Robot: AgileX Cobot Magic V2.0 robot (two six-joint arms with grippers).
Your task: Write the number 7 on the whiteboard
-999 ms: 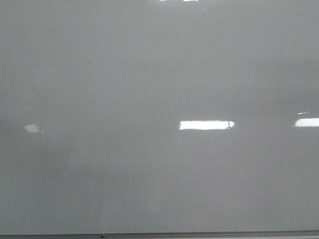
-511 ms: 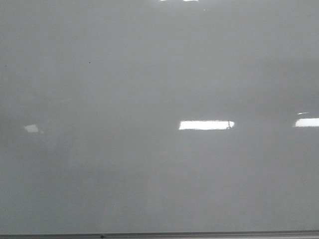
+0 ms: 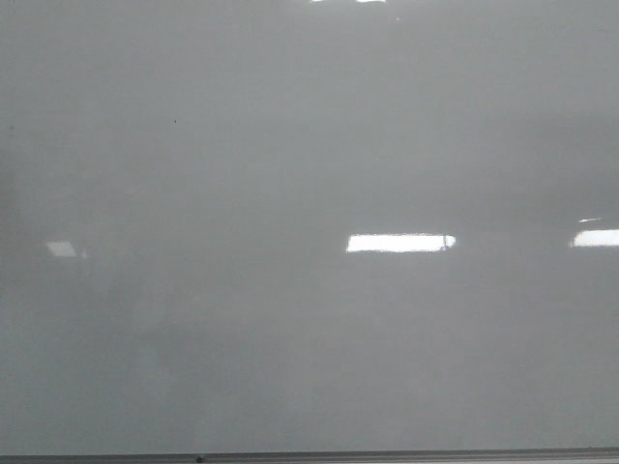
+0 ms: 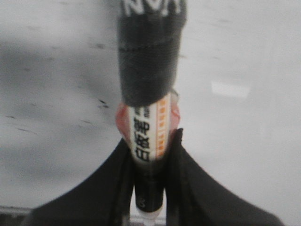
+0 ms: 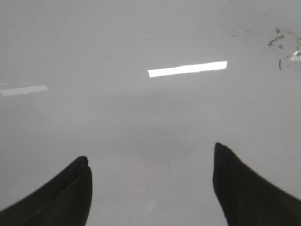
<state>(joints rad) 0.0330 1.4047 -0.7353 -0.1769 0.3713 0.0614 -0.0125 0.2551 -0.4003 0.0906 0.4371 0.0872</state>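
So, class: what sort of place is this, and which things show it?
Probably an indoor writing setup: a glossy whiteboard fills the view, ceiling-light glare reflects off it, and the left gripper holds a marker.

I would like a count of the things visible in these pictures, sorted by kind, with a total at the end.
Whiteboard: 1
Marker, with a dark cap, held in the left gripper: 1
Grippers: 2, the left gripper and the right gripper, which is open and holds nothing
Written digits on the board: 0, no number 7 shows yet
Total: 4 things
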